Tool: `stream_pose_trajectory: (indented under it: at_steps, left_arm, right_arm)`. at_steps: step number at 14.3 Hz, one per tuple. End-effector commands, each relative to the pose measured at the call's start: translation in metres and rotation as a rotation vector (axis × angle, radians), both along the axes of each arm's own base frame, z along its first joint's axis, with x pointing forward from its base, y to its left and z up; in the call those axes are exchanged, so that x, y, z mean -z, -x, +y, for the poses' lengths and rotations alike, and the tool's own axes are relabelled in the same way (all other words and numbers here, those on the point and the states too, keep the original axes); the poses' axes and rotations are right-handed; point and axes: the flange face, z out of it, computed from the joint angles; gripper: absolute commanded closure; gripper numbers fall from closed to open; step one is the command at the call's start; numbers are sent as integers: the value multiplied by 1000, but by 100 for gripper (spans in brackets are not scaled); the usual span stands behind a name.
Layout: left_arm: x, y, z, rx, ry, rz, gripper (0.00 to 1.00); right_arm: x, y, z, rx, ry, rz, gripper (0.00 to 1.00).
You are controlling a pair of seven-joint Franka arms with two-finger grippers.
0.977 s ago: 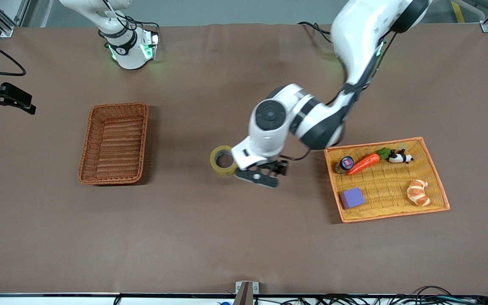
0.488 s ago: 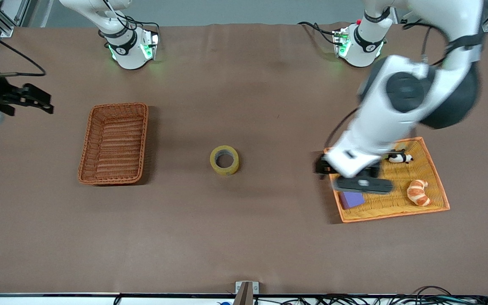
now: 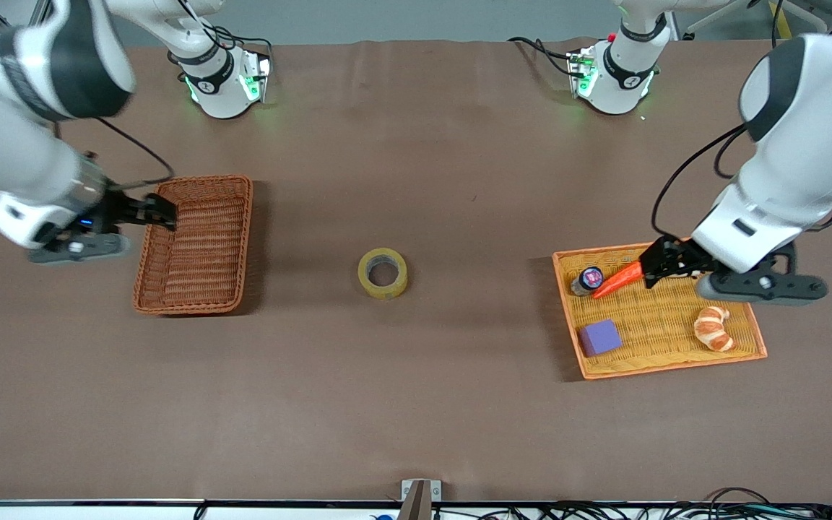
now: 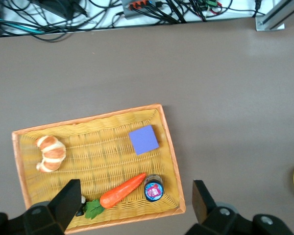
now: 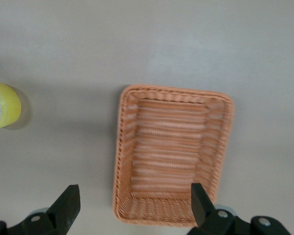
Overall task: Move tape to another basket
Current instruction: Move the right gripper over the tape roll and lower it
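Tape (image 3: 383,273) lies flat on the bare surface (image 3: 416,404), hole up, midway between the basket (image 3: 196,245) and the yellow tray (image 3: 658,361), touching neither. Nothing holds it.

My left tool (image 3: 669,264) hangs over the yellow tray, above the carrot (image 3: 618,279), jaws spread wide, empty. My right tool (image 3: 143,214) hangs over the basket's rim at the right arm's end, also spread, empty.

Judgement: the tape is out of the tray but not in the basket, so the right arm most likely does the pickup next.

Risks from here:
- Right tool sits high over the basket rim. A low sideways sweep toward the tape could clip the raised wicker wall and drag or tip the basket.
- Tape is a wide roll lying flat. Jaws straddling the whole roll may not span it; pinching one wall through the hole is safer. Off-centre descent puts a finger on top of the wall and shoves the roll along the surface.
- Smooth translucent tape may slip or swing in a one-wall pinch, and could drop short of the basket or land on its rim.
- Left tool over the tray: any drop nudges the carrot, the small jar (image 3: 589,279) or the croissant (image 3: 713,328). The purple block (image 3: 599,337) is nearer the front camera, less exposed.
- Both arms heading for the middle together could collide.
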Motion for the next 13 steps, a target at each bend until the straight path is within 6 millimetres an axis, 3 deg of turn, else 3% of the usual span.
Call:
stream_pose_trajectory:
  at_steps: [1,3,7,10,13]
  left_arm:
    - [-14,13,33,-59,67,29,0]
    - [-26,20,40,-70,81,25,0]
    - [-29,46,53,-74,44,74,0]
    - [-28,69,74,-97,81,69,0]
    - [-24,67,81,-81,71,70,0]
  right_arm:
    - [51,34,62,24,12,-33,0]
    - [92,45,106,46,-1,-38,0]
    - [155,55,195,128,-36,-80,0]
    - [202,42,241,191,26,-113,0]
    - [222,19,285,242,-9,-113,0]
